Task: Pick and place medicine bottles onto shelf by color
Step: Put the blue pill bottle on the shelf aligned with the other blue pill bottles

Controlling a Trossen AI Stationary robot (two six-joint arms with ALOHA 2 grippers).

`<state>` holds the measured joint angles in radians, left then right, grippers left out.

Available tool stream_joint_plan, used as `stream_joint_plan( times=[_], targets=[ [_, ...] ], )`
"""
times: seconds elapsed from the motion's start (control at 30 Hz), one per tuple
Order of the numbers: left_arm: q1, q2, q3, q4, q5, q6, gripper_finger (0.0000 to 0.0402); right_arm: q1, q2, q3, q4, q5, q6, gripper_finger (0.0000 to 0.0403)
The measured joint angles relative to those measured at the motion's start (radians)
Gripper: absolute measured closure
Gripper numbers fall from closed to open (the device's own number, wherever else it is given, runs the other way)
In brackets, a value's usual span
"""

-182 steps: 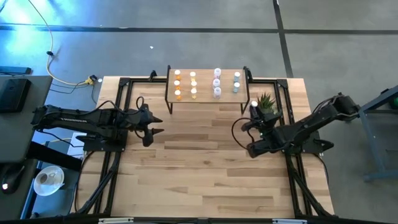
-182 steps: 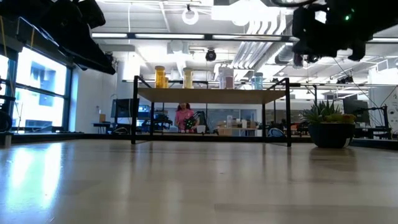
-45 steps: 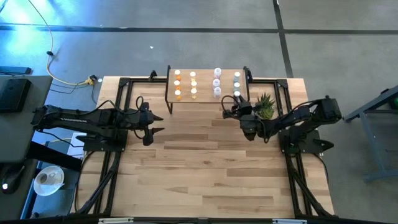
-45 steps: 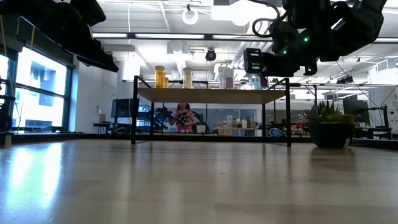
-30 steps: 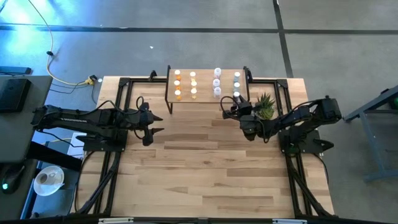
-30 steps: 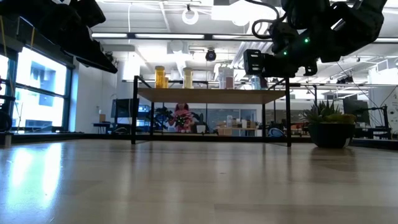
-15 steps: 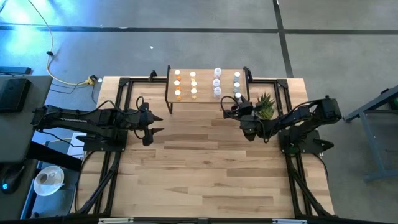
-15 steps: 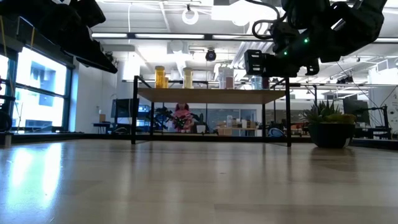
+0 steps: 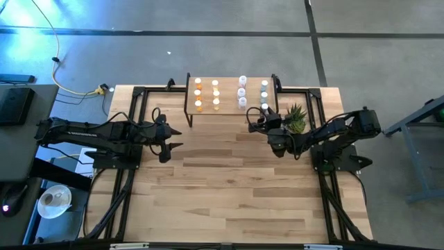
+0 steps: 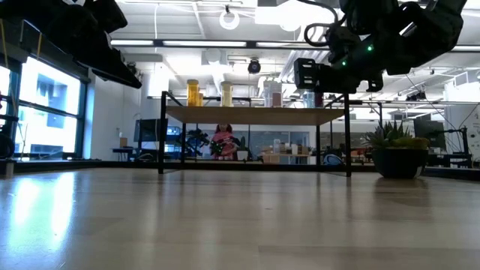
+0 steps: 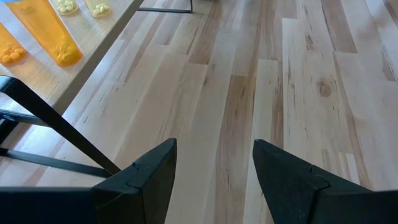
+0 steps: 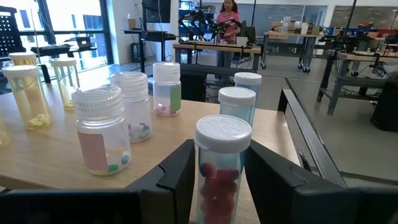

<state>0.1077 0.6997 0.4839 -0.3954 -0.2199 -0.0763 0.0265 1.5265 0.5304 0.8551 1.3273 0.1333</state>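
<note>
Nothing has shifted this past second: my right gripper (image 12: 221, 180) still straddles the last bottle (image 12: 222, 163) at the shelf's (image 9: 229, 105) four-o'clock corner, release done; left gripper (image 11: 214, 168) waits spread.

A robotics lab in an open, industrial-looking hall: a wooden plank bench (image 9: 229, 194) stands on a grey concrete floor (image 9: 208, 48), exposed ducts and strip lights (image 10: 225, 45) run across the ceiling, tall windows (image 10: 45, 112) line one side, and rows of work tables with equipment (image 12: 211, 46) fill the background, where a person (image 12: 227, 15) stands.
</note>
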Motion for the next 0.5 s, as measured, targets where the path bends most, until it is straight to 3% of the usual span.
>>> stream_joint_plan(
  times=[0.23, 0.5],
  targets=[
    [0.000, 0.000, 0.000, 0.000, 0.000, -0.002, 0.0200, 0.000, 0.000, 0.000, 0.000, 0.000, -0.001, 0.0271],
    [0.000, 0.000, 0.000, 0.000, 0.000, -0.001, 0.0200, 0.000, 0.000, 0.000, 0.003, 0.000, 0.024, 0.0215]
  ],
)
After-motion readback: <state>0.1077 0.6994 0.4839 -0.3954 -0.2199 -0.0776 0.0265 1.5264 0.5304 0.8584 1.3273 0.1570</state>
